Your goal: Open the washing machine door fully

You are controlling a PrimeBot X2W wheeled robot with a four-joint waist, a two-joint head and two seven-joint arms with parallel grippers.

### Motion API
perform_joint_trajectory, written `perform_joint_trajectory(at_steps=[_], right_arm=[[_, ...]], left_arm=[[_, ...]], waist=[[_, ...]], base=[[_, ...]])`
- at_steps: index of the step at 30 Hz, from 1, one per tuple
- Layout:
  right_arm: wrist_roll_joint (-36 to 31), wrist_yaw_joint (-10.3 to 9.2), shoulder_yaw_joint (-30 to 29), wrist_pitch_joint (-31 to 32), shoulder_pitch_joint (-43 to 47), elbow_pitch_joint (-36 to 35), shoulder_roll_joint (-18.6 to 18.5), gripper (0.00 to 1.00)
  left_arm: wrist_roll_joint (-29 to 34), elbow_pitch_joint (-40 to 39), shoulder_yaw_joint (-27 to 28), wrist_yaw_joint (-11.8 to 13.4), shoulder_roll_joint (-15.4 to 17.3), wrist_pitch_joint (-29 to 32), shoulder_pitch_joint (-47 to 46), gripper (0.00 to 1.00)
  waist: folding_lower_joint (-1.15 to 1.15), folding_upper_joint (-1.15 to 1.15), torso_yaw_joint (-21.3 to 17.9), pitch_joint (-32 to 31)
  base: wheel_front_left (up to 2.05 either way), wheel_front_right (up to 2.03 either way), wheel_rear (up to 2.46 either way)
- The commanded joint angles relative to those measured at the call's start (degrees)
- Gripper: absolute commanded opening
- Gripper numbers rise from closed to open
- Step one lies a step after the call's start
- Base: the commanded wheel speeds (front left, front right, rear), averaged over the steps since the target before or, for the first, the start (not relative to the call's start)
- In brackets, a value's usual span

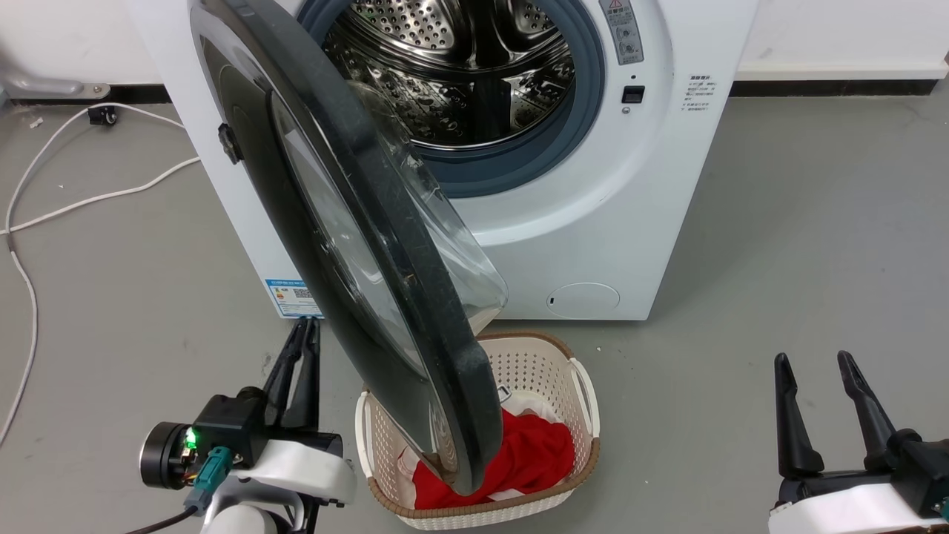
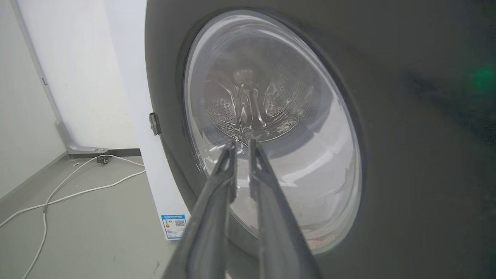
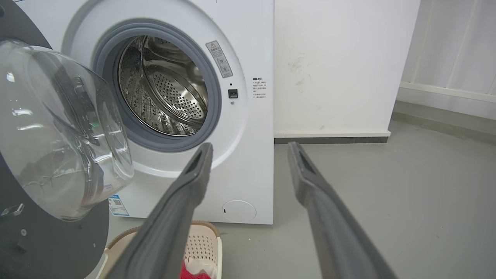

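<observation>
A cream basket is set at six o'clock, red cloth heaped inside; a white cable is trailed at nine o'clock.

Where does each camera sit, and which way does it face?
Head view: on the head, facing forward and down at the washing machine, its door swung out, and a basket; left gripper lower left, right gripper lower right.
Left wrist view: left wrist, along close-set fingers at the door's outer glass.
Right wrist view: right wrist, between spread fingers toward the drum.
Shared: all three show the door.
</observation>
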Motion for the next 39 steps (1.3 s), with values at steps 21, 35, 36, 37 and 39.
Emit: perform_joint_trajectory(at_steps=[21,35,36,37,39], right_arm=[[0.89,-0.04,-0.25,-0.27,-1.09,0.68,0.16,1.00],[1.14,-0.04,-0.24,0.12,-1.16,0.92,0.15,1.00],[1.16,-0.04,-0.22,0.15,-1.08,0.95,0.15,1.00],[1.16,-0.04,-0.25,0.19,-0.98,0.97,0.15,1.00],[1.20,-0.04,-0.28,0.17,-0.76,0.98,0.15,1.00]], left_arm=[[1.07,-23.17,1.68,1.79,-0.04,-0.14,-4.43,0.00],[1.02,-42.95,-4.85,0.45,0.05,-0.11,-8.63,0.00],[0.82,-43.12,-6.11,0.15,0.05,-0.11,-8.35,0.00],[0.53,-42.96,-7.49,-0.18,0.05,-0.11,-7.82,0.00],[-0.30,-42.49,-10.80,-0.78,0.20,-0.11,-7.07,0.00]], waist=[[0.00,0.00,0.15,0.37],[0.00,0.00,-0.26,0.39],[0.00,0.00,-0.30,0.32],[0.00,0.00,-0.32,0.23],[0.00,0.00,-0.33,0.09]], base=[[0.00,0.00,0.00],[0.00,0.00,0.00],[0.00,0.00,0.00],[0.00,0.00,0.00],[0.00,0.00,0.00]])
